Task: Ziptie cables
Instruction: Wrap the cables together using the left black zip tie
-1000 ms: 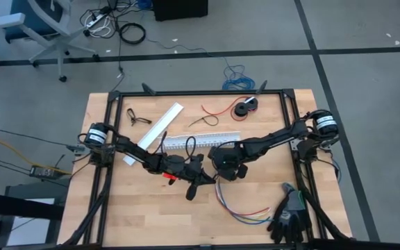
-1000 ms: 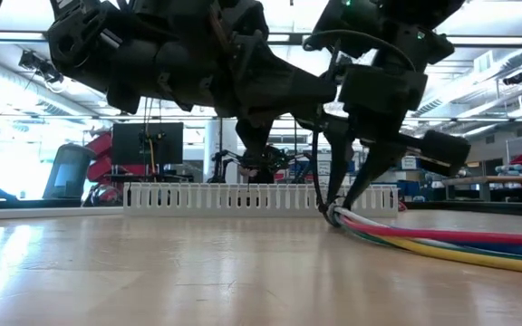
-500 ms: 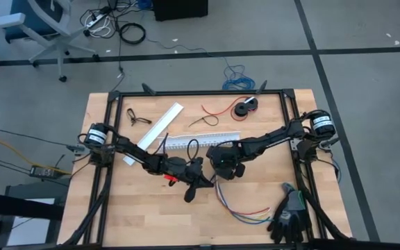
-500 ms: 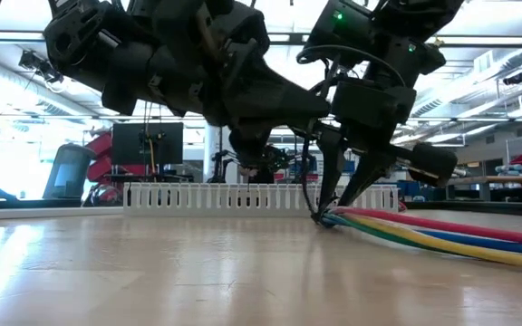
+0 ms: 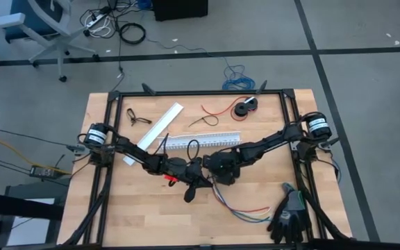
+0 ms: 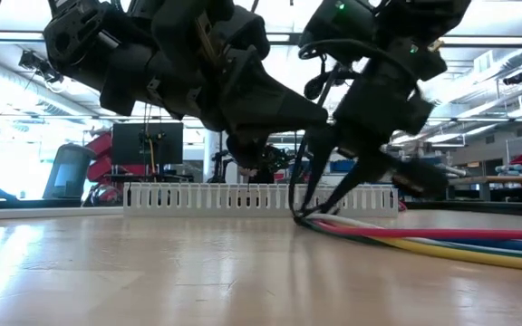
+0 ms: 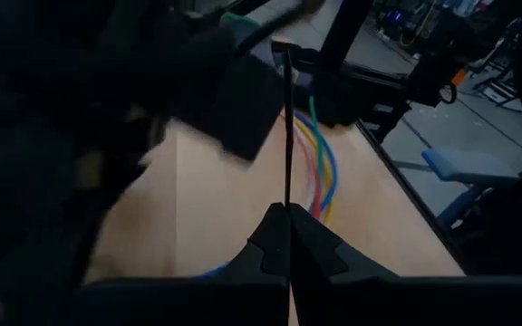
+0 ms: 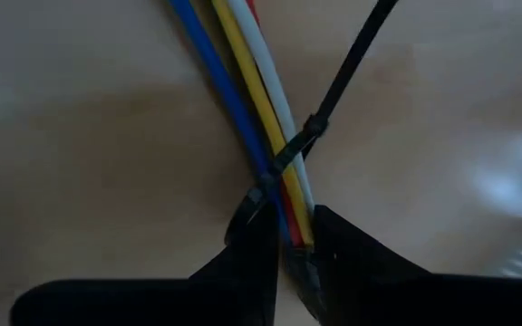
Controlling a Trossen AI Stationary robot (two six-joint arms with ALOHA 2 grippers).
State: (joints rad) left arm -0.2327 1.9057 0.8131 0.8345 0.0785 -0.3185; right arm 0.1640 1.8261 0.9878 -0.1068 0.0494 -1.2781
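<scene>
The cables (image 5: 236, 205) lie on the wooden surface (image 5: 130, 208) near its middle, fanning out from the spot where the two arms meet. In the right wrist view a black ziptie (image 8: 320, 118) is seen looped round the cables (image 8: 243, 81), its head against them and its tail running off at a slant.

The right claw (image 8: 288, 237) is pinched on the bundle just beside that loop. The left claw (image 7: 288, 240) is pressed together on a thin black strip (image 7: 287, 127), judged to be the ziptie's tail, which stands straight up from it.

The step in hand is judged to be the tightening. The next move calls for the tail to be drawn steadily away while the bundle is held down, until the loop sits snug.
</scene>
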